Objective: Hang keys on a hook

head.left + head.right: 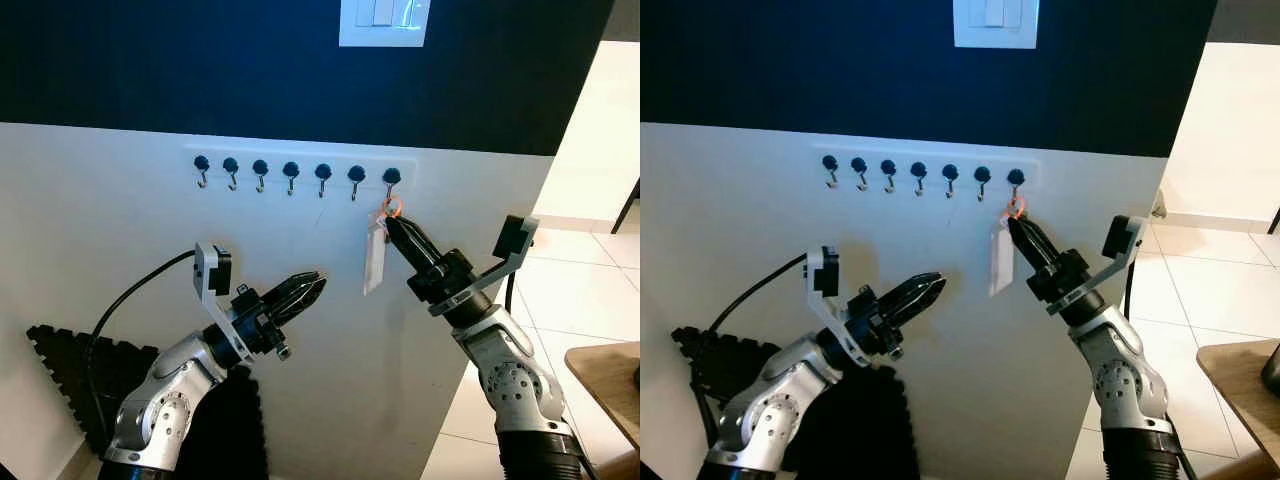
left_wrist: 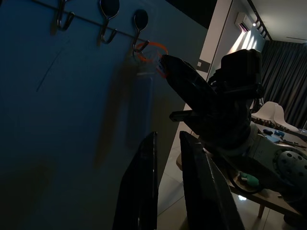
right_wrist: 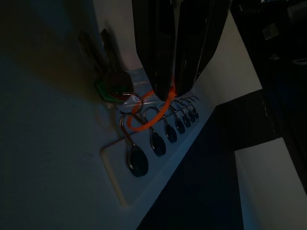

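Note:
A row of several black-capped hooks (image 1: pixel 291 174) is fixed on the white wall panel. At the rightmost hook (image 1: pixel 391 181) my right gripper (image 1: pixel 392 224) is shut on a thin orange loop (image 1: pixel 392 207), its tips just below the hook. A pale tag (image 1: pixel 375 258) hangs from the loop against the wall. In the right wrist view the orange loop (image 3: pixel 148 117) runs from the fingertips across the nearest hook (image 3: pixel 130 143), with the key ring and keys (image 3: pixel 112 84) beside it; whether the loop is over the hook I cannot tell. My left gripper (image 1: pixel 316 282) is shut and empty, lower left of the tag.
A white light switch (image 1: pixel 383 20) sits on the dark upper wall. Black foam mats (image 1: pixel 60 365) lean at the lower left. A wooden table corner (image 1: pixel 610 385) and pale tiled floor (image 1: pixel 585 290) lie to the right of the wall's edge.

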Robot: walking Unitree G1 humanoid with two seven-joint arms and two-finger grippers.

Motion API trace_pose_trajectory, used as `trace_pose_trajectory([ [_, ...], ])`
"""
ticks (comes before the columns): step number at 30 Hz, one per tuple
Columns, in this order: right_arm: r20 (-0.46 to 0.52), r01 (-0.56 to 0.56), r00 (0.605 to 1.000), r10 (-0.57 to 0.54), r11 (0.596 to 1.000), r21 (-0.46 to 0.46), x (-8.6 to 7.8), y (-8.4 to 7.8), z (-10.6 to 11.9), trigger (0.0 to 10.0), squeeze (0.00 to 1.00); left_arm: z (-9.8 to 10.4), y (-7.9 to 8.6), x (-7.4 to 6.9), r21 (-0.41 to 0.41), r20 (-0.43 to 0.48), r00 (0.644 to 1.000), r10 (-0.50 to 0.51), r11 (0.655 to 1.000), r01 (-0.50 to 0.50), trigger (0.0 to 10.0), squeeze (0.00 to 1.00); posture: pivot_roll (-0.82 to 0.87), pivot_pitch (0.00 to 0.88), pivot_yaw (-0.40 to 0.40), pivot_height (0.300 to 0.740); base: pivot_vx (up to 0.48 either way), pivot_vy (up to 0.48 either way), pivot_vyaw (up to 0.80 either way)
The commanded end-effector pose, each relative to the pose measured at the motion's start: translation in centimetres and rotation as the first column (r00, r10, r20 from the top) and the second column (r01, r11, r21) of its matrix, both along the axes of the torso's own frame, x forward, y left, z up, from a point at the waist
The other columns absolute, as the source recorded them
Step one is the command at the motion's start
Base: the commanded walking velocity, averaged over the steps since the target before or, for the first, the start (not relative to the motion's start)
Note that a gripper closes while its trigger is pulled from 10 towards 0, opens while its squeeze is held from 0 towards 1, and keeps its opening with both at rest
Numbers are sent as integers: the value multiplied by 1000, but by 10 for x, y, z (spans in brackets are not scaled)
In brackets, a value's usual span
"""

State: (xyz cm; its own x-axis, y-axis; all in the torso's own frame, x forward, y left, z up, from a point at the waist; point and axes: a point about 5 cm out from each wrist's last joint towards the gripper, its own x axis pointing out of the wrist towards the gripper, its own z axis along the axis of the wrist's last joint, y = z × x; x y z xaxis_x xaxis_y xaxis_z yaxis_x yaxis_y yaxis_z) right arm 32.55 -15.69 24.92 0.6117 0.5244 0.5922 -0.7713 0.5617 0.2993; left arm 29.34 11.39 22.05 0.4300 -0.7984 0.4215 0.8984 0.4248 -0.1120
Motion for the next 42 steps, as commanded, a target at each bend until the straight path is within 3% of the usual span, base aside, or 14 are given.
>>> trace_pose_trajectory([
  [1,-4,-8,1000,8,1000,13,-2,0,-1,10000,0,-3,-1,-1,21,-6,1000,-2,1000,2,10000,0,10,58,19,740,0,0,0],
  [13,-65,33,997,-31,999,22,1,-6,-14,10000,0,-4,-1,-1,27,-8,1000,1,1000,-1,10000,0,9,57,24,740,0,0,0],
  [17,-144,85,986,-79,996,33,7,-12,-23,10000,0,-3,-1,1,28,-3,1000,12,1000,-11,10000,0,6,52,26,740,0,0,0],
  [42,-246,101,967,-72,989,106,23,-7,-24,10000,0,0,1,6,15,13,999,51,999,-51,10000,0,14,53,30,740,0,0,0],
])
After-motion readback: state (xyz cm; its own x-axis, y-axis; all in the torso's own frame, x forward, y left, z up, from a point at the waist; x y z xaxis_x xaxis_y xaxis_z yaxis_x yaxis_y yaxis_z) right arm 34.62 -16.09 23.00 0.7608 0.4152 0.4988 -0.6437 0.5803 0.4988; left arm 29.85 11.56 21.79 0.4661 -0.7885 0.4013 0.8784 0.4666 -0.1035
